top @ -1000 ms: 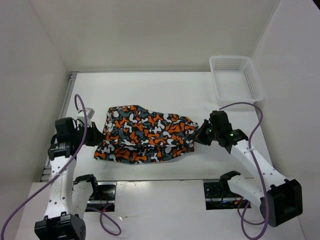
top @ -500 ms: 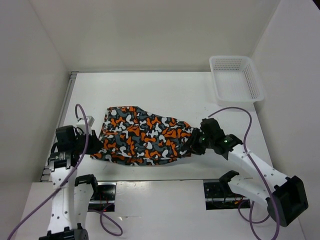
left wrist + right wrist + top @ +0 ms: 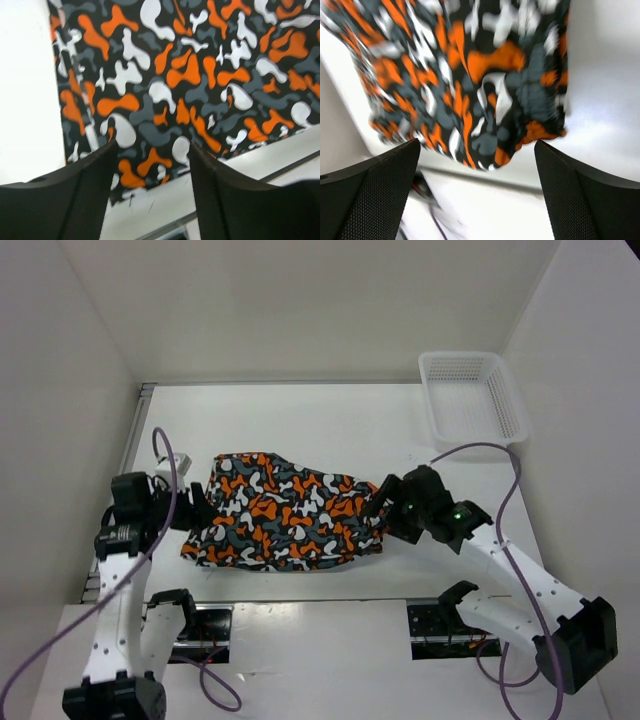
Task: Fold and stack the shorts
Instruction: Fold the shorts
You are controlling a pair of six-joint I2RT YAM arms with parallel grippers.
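Lying flat toward the near edge of the desk (image 3: 330, 420), the shorts (image 3: 285, 525) are sitting between the left tool (image 3: 195, 512) and right tool (image 3: 383, 504), both gaping open, gripping nothing.

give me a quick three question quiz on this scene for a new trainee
1. True or false: the shorts lie on the table, apart from the white mesh basket.
2. How do the jaws of the right pincer stand?
A. shut on the shorts
B. wide open, gripping nothing
C. shut on the basket rim
3. In the top view, at which end of the shorts is the left pincer?

Key
1. True
2. B
3. The left end
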